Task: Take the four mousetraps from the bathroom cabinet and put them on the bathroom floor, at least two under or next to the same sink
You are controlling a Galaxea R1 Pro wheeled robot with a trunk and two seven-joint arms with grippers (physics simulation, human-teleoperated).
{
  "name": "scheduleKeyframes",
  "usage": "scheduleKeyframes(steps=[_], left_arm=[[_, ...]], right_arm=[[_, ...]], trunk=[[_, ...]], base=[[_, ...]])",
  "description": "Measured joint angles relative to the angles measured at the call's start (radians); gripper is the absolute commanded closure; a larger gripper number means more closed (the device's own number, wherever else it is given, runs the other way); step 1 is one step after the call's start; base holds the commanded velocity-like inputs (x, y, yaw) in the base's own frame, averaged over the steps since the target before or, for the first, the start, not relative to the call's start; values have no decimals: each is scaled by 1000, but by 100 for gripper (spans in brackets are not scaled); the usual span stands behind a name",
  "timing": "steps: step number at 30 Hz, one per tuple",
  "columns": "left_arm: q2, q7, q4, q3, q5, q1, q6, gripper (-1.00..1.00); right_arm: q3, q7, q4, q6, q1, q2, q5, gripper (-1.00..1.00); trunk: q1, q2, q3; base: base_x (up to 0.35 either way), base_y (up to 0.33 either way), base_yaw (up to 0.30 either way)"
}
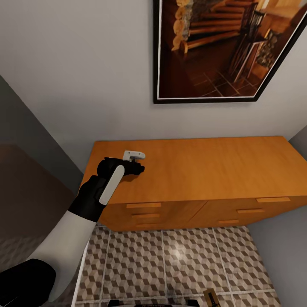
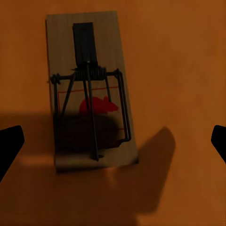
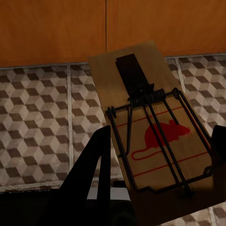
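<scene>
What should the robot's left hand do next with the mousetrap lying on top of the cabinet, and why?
Probably lower the left hand straight down and close it on the mousetrap. The hand is open, its fingers spread wide on either side, and the trap lies flat on the cabinet top just beneath it, not yet gripped.

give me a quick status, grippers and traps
Left gripper jaws open, hovering over a mousetrap lying flat on the cabinet top. Right gripper shut on a second mousetrap above the bathroom floor. Nothing in the way.
</scene>
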Motion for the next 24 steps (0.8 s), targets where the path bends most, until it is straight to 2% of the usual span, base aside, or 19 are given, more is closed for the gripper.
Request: scheduleKeyframes(steps=[24], left_arm=[[0,0,1,0,0,0,0,-100]], right_arm=[[0,0,0,3,0,1,0,100]], trunk=[[0,0,-10]], base=[[0,0,0]])
